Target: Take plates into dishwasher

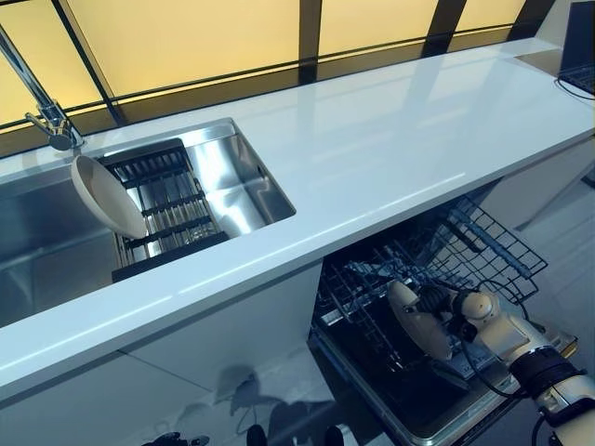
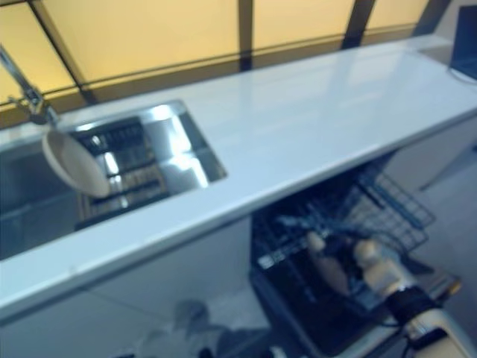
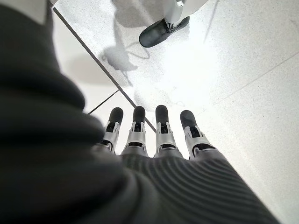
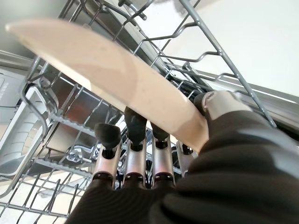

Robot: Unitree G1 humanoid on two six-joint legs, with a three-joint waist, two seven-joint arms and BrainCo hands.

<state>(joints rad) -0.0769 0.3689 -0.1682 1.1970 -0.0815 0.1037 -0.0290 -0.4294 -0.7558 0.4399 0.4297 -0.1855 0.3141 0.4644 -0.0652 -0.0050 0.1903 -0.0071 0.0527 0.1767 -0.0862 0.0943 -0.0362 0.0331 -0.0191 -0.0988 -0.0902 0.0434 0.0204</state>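
Lower right in the head views, the right hand (image 1: pixel 462 313) pinches a beige plate (image 1: pixel 416 321) on edge over the wire dishwasher rack (image 1: pixel 483 243), below the white counter (image 1: pixel 390 149). Upper left, a second plate (image 1: pixel 107 196) leans in the sink (image 1: pixel 237 177). Facing the floor (image 3: pixel 243 60), the left hand (image 3: pixel 156 135) shows straight, empty fingers.

White countertop (image 1: pixel 390 139), steel sink (image 1: pixel 37 232) with faucet (image 1: pixel 37 102), yellow-lit window panels (image 1: pixel 186 37).
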